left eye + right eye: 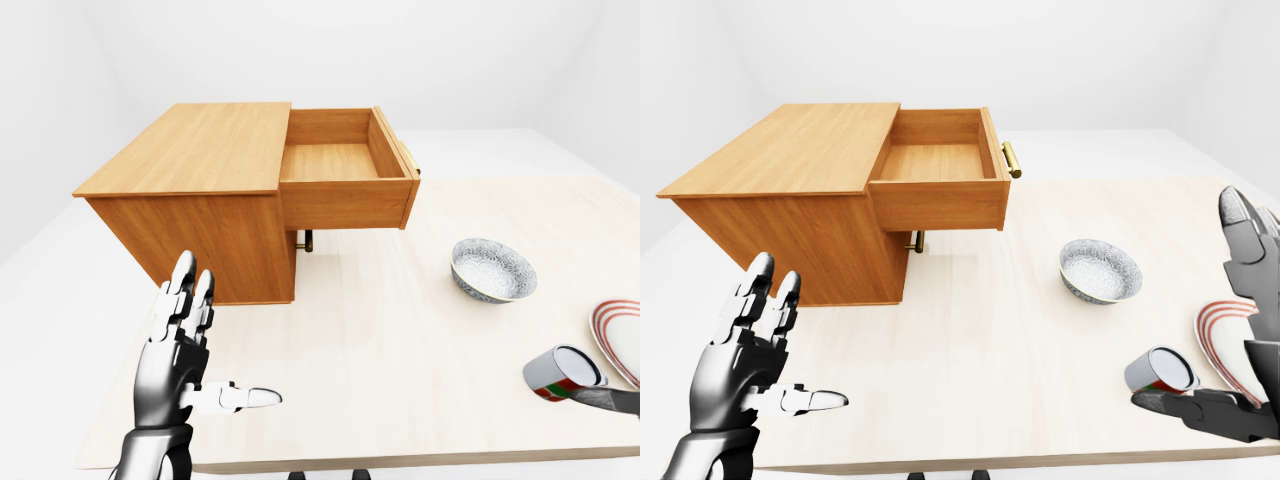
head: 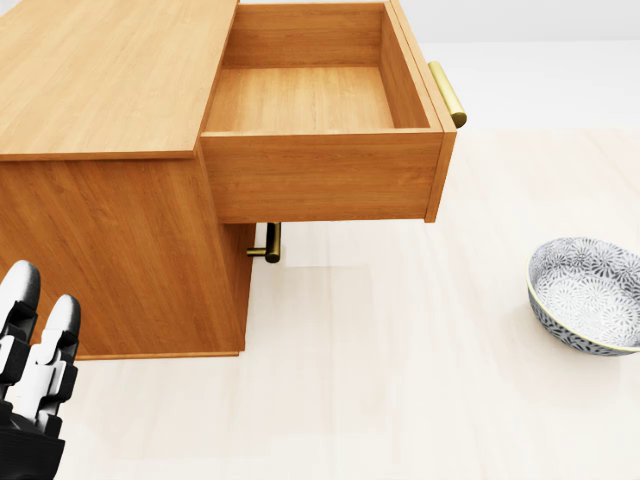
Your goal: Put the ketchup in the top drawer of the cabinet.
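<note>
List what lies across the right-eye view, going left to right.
Left hand → cabinet → open top drawer → patterned bowl → can lying on its side → striped plate → right hand.

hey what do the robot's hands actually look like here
Both the left hand and the right hand are glossy, dark metallic grey, with four segmented fingers and a thumb ending in a rounded white tip. Black joints show between the segments. No cables, sleeves or markings are visible.

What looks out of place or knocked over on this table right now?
One thing: the can lies tipped on its side near the table's bottom right edge, open end toward the camera, beside the striped plate. The right hand stands open by it. The top drawer is pulled out, empty.
</note>
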### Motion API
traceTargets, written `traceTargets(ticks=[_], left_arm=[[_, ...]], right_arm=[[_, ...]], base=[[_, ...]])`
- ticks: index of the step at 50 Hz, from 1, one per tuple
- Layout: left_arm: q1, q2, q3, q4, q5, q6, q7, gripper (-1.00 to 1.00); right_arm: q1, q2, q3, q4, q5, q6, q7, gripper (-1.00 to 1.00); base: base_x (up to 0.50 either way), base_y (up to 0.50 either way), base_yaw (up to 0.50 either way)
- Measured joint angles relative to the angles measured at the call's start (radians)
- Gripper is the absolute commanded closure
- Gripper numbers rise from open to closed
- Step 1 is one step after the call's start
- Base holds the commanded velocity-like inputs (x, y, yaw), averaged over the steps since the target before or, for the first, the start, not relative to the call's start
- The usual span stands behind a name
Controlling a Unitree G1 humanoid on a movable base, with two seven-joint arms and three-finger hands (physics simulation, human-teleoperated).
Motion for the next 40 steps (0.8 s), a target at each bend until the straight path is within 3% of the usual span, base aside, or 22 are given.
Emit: traceTargets(ticks=[14,40], left_arm=[[-0.005,0.0,-0.001,0.007,0.004,0.0,0.005,-1.0],[-0.021,0.004,-0.002,0.027,0.009,0.002,0.014,-1.0]], right_arm=[[-0.005,-0.062,-0.089,0.129,-0.088,0.0,0.0,-1.0],[0.037,-0.067,-0.033,0.444,-0.196,0.0,0.0,-1.0]], base=[[0.0,0.0,0.0],[0.0,0.0,0.0]])
